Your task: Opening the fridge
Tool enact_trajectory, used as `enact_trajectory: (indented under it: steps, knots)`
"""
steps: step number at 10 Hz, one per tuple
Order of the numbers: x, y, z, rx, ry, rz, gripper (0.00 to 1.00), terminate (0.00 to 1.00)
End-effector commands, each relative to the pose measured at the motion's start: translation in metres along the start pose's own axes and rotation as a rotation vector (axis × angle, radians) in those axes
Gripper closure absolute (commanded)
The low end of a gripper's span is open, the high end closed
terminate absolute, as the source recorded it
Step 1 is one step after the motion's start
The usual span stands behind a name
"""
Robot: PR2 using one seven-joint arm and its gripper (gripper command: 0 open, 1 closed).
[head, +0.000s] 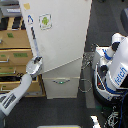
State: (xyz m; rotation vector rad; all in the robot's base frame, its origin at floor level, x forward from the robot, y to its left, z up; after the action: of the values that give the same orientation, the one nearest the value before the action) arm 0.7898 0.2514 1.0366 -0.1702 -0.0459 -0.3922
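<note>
The tall white fridge (60, 35) fills the middle of the exterior view, with a small green-and-white sticker (45, 21) on its large upper door. The door's bottom edge runs at a slant above the lower drawer (61, 86), so the door looks swung partly out. A curved silver handle (61, 81) shows on that drawer. My gripper (36, 64) sits at the lower left edge of the door, touching or right beside it. The grey arm (17, 90) reaches up to it from the bottom left. The fingers are too small and blurred to make out.
A tan wooden drawer cabinet (12, 55) stands close on the exterior view's left, right behind my arm. A white and blue robot body (114, 65) with loose cables (87, 62) stands on the exterior view's right of the fridge. The floor is dark.
</note>
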Motion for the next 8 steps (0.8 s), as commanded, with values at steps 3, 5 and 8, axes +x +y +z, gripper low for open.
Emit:
enact_trajectory:
  steps: [3,5,8]
  knots:
    - [-0.243,-0.268,0.198,0.232,-0.149,-0.4,1.0,0.0]
    - [-0.251,-0.28,0.197,0.22,-0.135,-0.428,1.0,0.0]
    - [-0.231,-0.22,0.167,0.19,-0.09,-0.362,0.0,0.0]
